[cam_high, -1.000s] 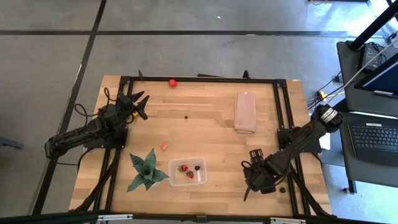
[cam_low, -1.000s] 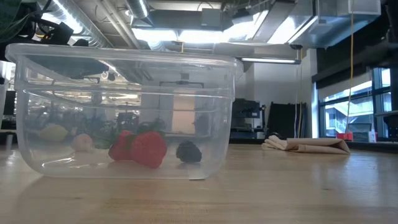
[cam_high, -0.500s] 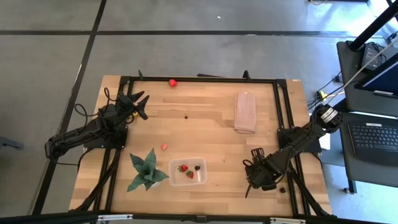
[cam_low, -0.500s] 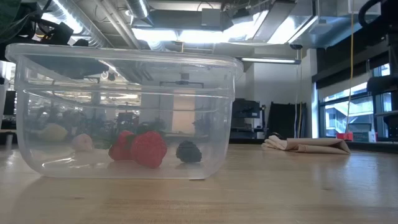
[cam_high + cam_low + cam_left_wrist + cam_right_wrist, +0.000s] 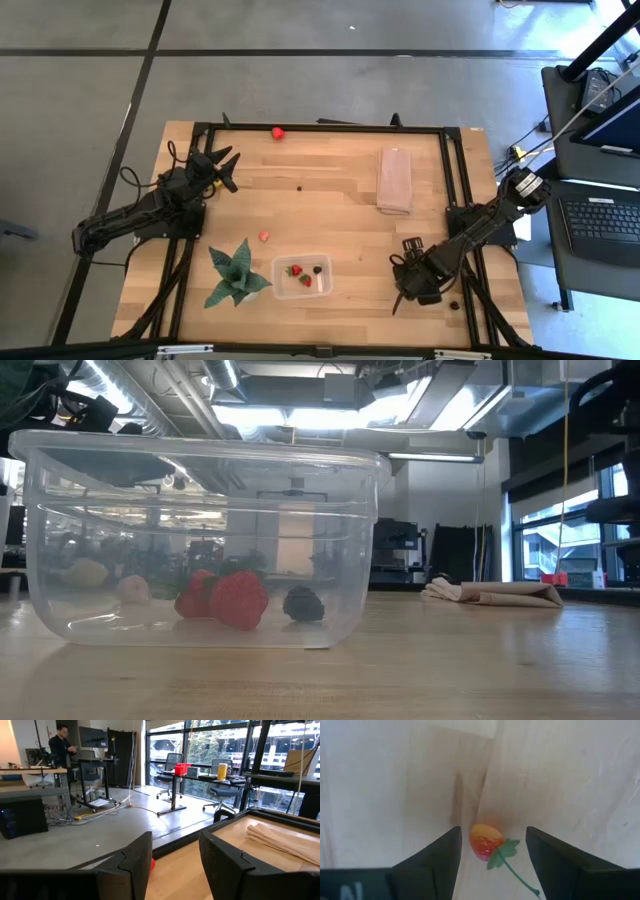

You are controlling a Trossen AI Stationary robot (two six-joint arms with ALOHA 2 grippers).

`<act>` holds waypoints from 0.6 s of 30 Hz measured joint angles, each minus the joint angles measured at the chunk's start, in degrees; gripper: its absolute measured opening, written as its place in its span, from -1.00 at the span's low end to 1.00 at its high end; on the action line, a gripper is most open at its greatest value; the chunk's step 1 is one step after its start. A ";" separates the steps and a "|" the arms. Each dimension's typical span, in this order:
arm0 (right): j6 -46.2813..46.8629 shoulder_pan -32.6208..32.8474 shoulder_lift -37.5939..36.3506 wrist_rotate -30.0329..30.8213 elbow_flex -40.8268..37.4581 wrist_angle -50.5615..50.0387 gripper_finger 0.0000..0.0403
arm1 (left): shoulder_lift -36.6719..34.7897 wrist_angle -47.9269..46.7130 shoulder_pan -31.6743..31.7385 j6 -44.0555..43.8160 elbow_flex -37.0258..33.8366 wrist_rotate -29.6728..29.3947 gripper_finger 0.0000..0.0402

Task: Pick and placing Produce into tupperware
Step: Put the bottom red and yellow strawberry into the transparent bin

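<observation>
Left gripper [image 5: 226, 167] waits parted and empty near the wooden table's [image 5: 340, 205] far-left corner. The tupperware [image 5: 302, 276] sits by the near edge, strawberries [image 5: 225, 598] inside. Right gripper [image 5: 492, 847], fingers apart, straddles a strawberry [image 5: 486, 841] near the near-right corner. Office desks fill the room beyond.

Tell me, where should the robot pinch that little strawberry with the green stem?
Best to pinch the strawberry across its plump red body, coming straight down from above. It lies flat on the table, between the right gripper's open jaws. The thin stem trails off sideways and looks too flimsy to hold.
</observation>
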 joint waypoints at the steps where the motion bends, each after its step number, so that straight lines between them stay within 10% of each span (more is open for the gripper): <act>1: 0.02 -0.01 0.00 0.02 0.00 0.00 0.11 | 0.02 0.00 0.00 0.01 0.00 0.00 -0.22; 18: 3.27 0.01 -0.09 -1.03 -1.79 1.10 -0.05 | 0.00 0.00 0.00 0.03 0.00 0.00 -0.22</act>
